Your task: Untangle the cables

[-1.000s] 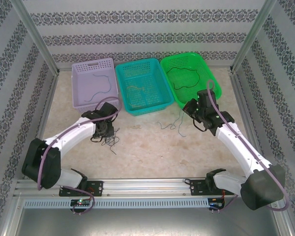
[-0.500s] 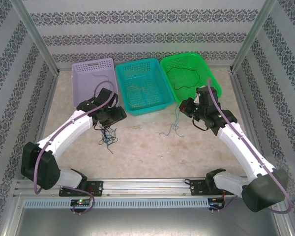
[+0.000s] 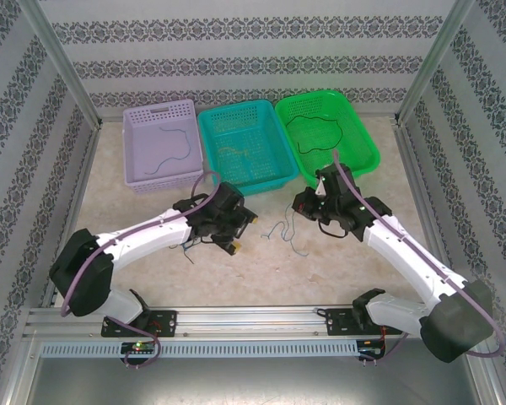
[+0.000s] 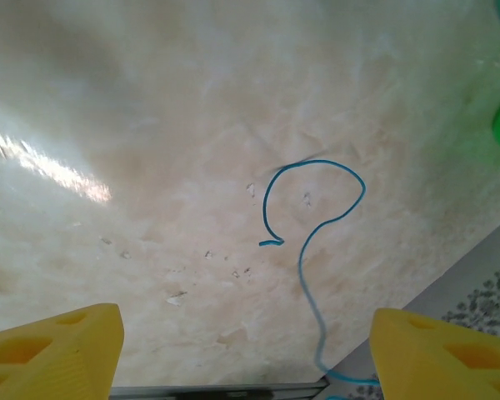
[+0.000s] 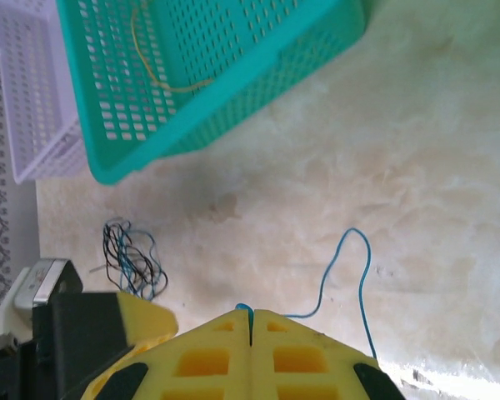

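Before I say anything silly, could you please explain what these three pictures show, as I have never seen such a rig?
Two white robot arms are bolted to the near edge of a table. The overhead picture shows both; the other two come from wrist cameras, looking past yellow fingers. At the back stand a purple basket, a teal basket and a green basket, each holding one cable. On the table lie a dark tangle and a blue cable. The left gripper has open, empty jaws; the right gripper has its jaws shut on the blue cable's middle.
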`<control>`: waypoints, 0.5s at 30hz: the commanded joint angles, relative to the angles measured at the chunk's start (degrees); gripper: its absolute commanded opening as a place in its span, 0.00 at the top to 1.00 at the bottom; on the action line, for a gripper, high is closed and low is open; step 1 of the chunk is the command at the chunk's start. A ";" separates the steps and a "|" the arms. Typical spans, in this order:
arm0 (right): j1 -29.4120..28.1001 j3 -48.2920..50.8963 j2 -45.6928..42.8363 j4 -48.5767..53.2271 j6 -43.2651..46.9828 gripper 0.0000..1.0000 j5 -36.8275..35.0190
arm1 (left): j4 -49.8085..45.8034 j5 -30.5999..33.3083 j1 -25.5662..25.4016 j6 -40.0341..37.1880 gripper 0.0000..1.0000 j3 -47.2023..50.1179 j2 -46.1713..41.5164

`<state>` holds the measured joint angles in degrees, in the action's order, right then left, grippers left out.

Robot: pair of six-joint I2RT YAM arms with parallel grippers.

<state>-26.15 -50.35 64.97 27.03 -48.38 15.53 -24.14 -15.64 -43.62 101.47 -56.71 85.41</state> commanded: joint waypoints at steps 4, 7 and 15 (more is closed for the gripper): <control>-4.08 4.39 -1.54 -1.62 -3.01 1.00 -1.66 | 9.84 0.78 -2.09 16.25 0.26 4.83 1.98; -5.68 5.32 -2.03 -1.53 -3.51 1.00 -2.49 | 12.88 1.23 -3.67 21.11 0.26 6.23 2.43; -8.03 6.94 -2.40 -1.97 -4.60 1.00 -3.51 | 17.42 1.52 -6.95 29.26 0.30 5.79 4.37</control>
<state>-33.28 -44.42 63.37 26.26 -51.99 13.76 -10.68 -14.72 -49.17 118.21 -50.46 88.97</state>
